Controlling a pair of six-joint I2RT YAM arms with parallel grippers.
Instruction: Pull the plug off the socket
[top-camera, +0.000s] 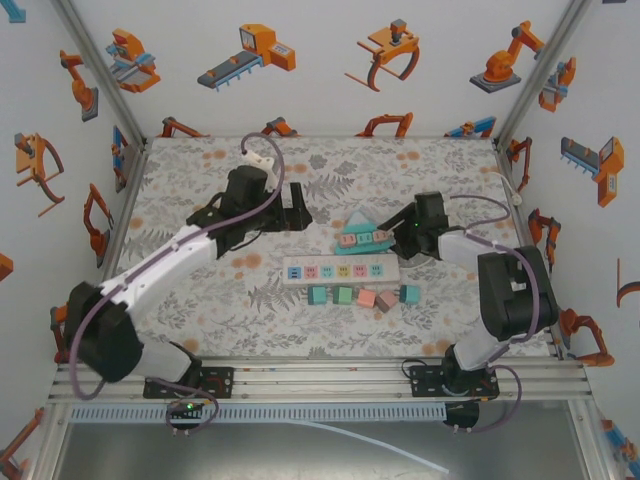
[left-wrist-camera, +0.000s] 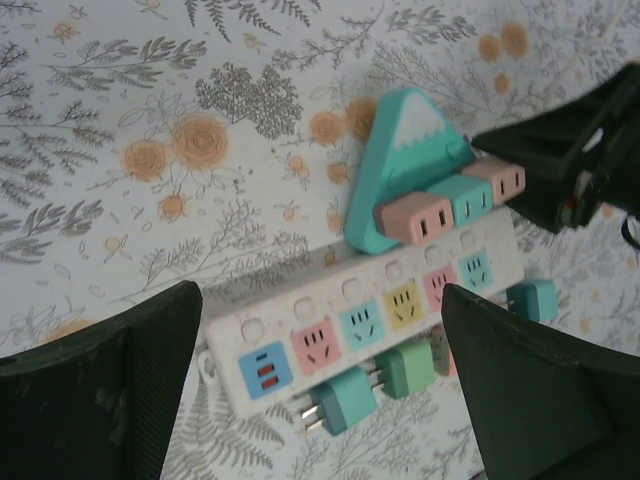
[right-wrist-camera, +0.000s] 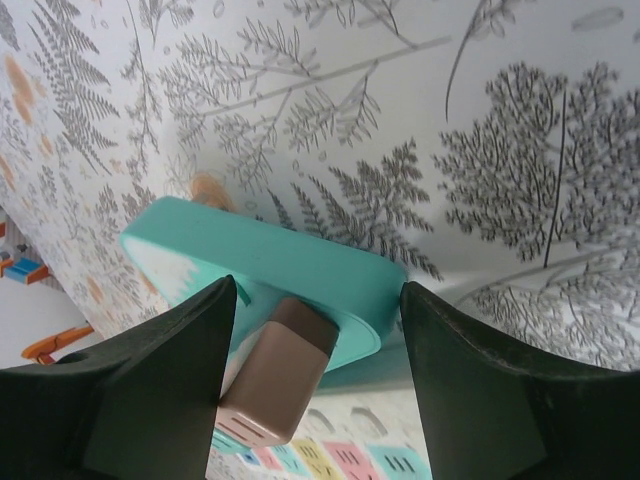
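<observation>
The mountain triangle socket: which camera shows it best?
The left wrist view: the triangle socket shows its mountain face and plugs clearly. Top external shows it tiny; right wrist catches its teal edge close up.

We see a table (top-camera: 180, 200) covered in a floral cloth. Near its middle, somewhat toward the near edge, a white strip (top-camera: 340, 271) lies lengthwise along that edge. Just behind it lies a teal triangular block (top-camera: 358, 232). Along the strip's near side sits a row of loose plugs (top-camera: 362, 296), teal, green and pink.
</observation>
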